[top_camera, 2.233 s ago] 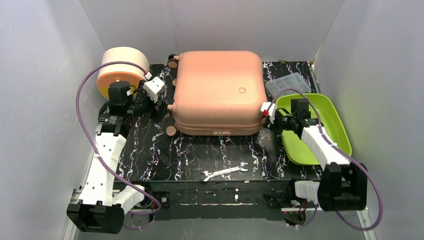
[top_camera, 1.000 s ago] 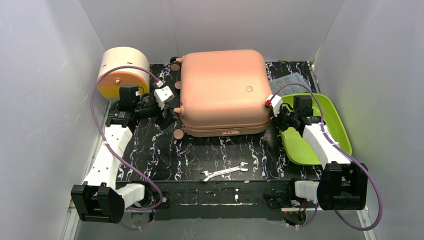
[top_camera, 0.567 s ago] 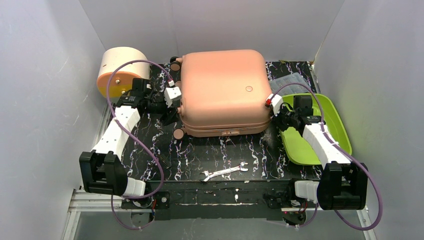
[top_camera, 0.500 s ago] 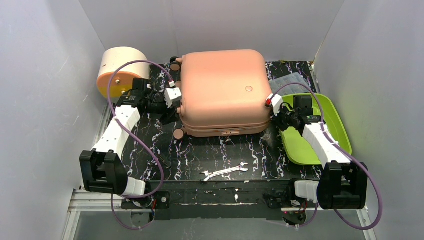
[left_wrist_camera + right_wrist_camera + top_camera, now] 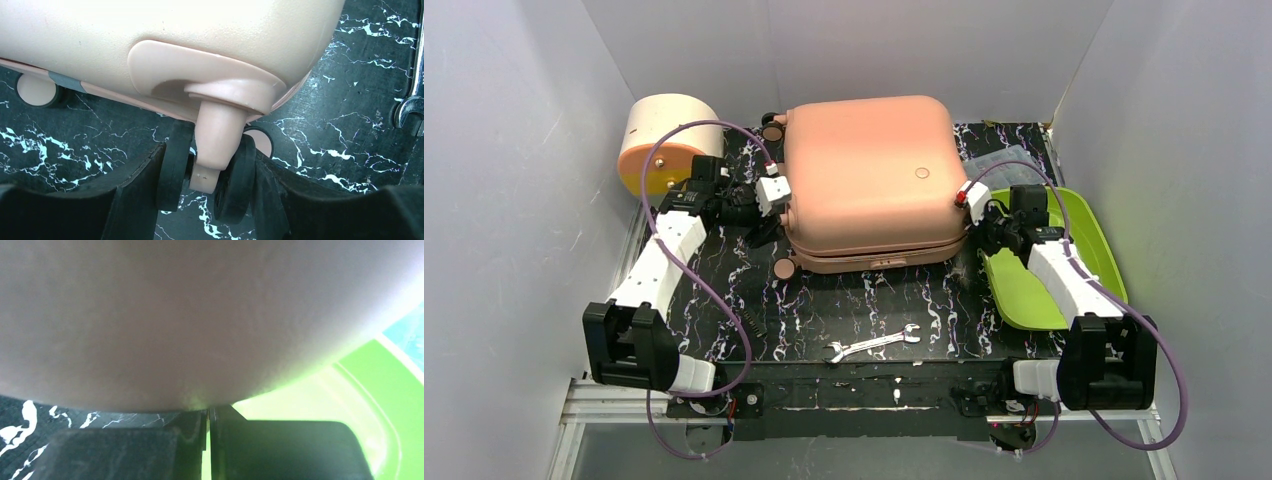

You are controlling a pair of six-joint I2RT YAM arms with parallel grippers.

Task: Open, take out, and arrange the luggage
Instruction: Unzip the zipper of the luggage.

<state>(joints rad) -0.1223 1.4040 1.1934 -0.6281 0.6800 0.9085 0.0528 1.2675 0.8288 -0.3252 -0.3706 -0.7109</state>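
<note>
The salmon-pink luggage (image 5: 869,175) lies flat and closed at the back middle of the table. My left gripper (image 5: 764,226) is at its left side. In the left wrist view this gripper (image 5: 207,185) is shut on a twin black caster wheel (image 5: 215,145) of the luggage (image 5: 150,30), with a finger (image 5: 135,200) against each side. My right gripper (image 5: 980,232) is shut and empty. Its tips (image 5: 207,415) press against the luggage's right wall (image 5: 200,315).
A lime-green tray (image 5: 1089,250) sits under my right arm, and it also shows in the right wrist view (image 5: 370,390). A cream-and-orange drum box (image 5: 664,140) stands at the back left. A wrench (image 5: 874,342) lies near the front edge. A clear plastic box is at the back right.
My left arm swung in toward the luggage's left side and its jaws narrowed onto the caster wheel. The luggage shifted slightly back and right. My right gripper stayed shut against it.
</note>
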